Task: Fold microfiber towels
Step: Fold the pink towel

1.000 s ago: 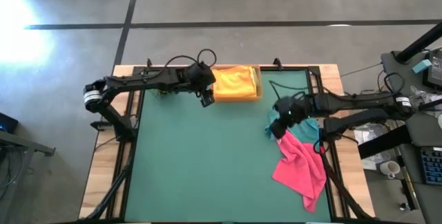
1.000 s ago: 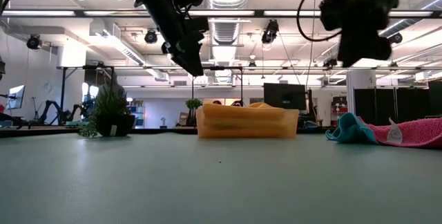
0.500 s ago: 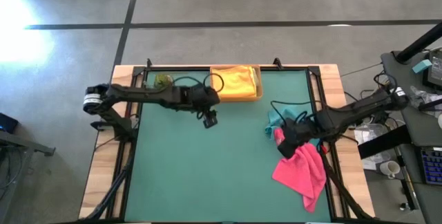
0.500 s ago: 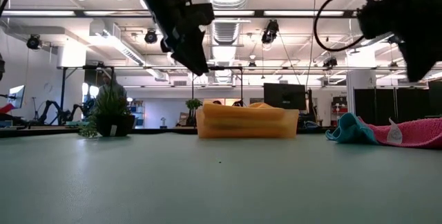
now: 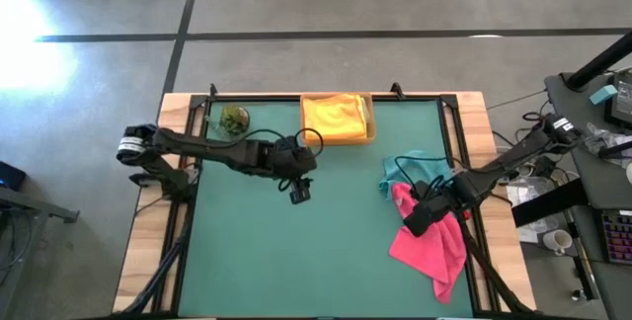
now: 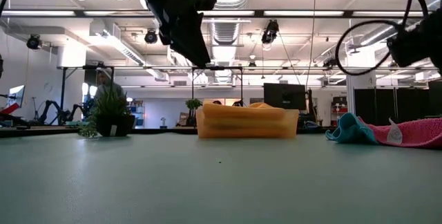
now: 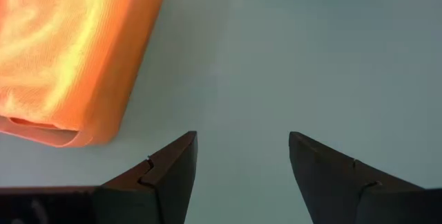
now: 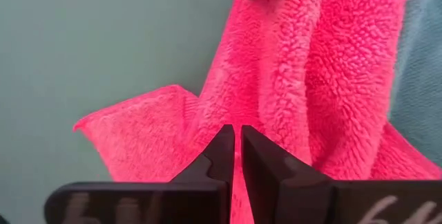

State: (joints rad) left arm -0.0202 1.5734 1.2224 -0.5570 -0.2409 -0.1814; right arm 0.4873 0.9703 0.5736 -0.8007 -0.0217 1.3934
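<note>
A pink towel [image 5: 433, 246] lies crumpled at the table's right side, and also shows in the right wrist view [image 8: 324, 79]. Its far end overlaps a crumpled teal towel [image 5: 407, 170]. A yellow towel lies folded in the tan tray [image 5: 371, 122] at the far edge. No olive green towel shows. My right gripper [image 5: 415, 223] is shut, low down at the pink towel's left part. My left gripper [image 5: 299, 192] is open and empty, raised over the bare mat near the tray [image 7: 103, 113].
A small green plant ball [image 5: 234, 118] stands at the far left beside the tray. The green mat [image 5: 296, 261] lies bare across the middle and near left. Black frame rails [image 5: 464, 162] run along the mat's edges.
My left gripper has drawn away from the tray toward the table's near edge, staying raised. My right gripper has gone from over the teal towel toward the near edge and is now low down at the pink towel. The towels have not moved.
</note>
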